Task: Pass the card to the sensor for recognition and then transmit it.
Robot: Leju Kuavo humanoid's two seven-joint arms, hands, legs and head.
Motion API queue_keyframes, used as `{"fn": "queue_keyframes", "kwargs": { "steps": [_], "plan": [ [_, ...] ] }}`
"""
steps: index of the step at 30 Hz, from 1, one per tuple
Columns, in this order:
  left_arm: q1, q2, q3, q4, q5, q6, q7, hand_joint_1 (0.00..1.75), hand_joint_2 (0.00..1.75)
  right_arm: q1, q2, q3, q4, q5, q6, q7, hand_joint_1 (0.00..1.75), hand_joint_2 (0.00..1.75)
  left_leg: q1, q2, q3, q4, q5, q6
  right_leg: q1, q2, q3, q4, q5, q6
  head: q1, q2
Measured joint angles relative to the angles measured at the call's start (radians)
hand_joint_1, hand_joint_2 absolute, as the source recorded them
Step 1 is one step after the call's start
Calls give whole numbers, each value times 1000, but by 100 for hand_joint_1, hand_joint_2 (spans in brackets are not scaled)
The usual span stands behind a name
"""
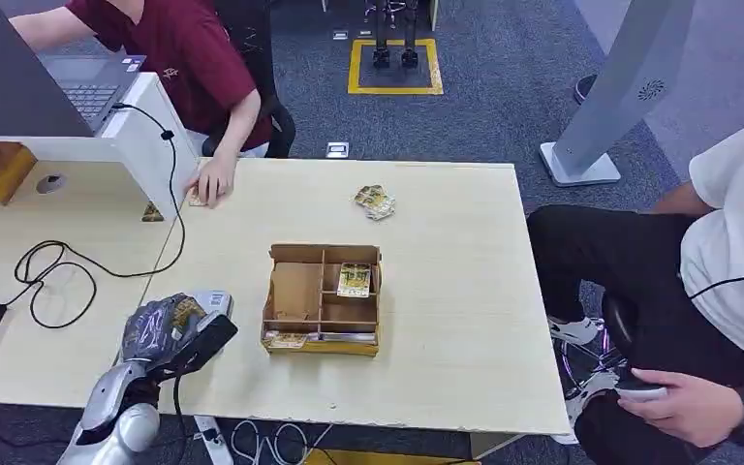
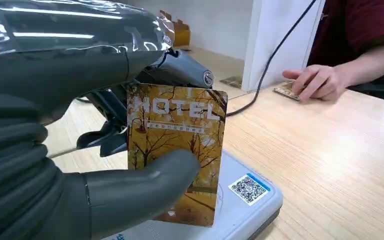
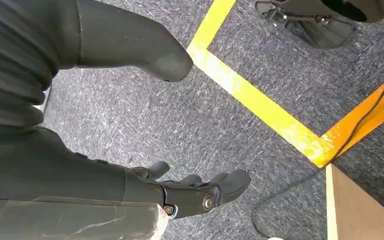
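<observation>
Wood-grain table, head view: the pale table runs wide, with bare surface on all sides of the brown cardboard organizer at its middle; the near edge lies just below the box.
Left hand, head view: the left hand sits over the table's near left part, above a pale sensor; a black cable loops just beyond it.
Other cards, head view: one card in box lies flat in a compartment; loose cards rest near the far edge.
People, head view: a person in red rests a hand on the far left edge; a person in white sits past the right edge.
Left wrist view, grasp: the left hand grasps the hotel card, thumb on its printed face, fingers behind.
Left wrist view, card: it stands upright on a short edge, long axis vertical, the word HOTEL at the top, face toward the camera, lower edge at or just above the sensor; contact cannot be told.
Right wrist view: the right hand hangs released over grey carpet, fingers loosely apart, near yellow floor tape.
</observation>
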Motion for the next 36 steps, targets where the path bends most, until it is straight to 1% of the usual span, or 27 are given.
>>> {"fn": "queue_keyframes", "kwargs": {
  "steps": [10, 16, 36],
  "plan": [
    [5, -12, 2, 2, -45, 8, 6, 175, 175, 0, 0, 5, 0, 14, -5, -2, 0, 175, 0, 0, 1, 0, 0, 0, 0, 0, 0, 0, 0, 0, 0, 0],
    [5, -19, 2, 13, -82, 25, 10, 175, 175, 0, 0, 6, 0, 14, -5, -3, 0, 175, 0, 0, 1, 0, 0, 0, 0, 0, 1, 0, 0, 0, 0, 0],
    [6, -31, 8, 29, -94, 25, 16, 175, 175, 0, 0, 8, 0, 14, -6, -4, 0, 175, 0, 0, 4, 0, 0, 0, 0, -1, 4, 0, 0, 0, 0, 0]
  ]
}}
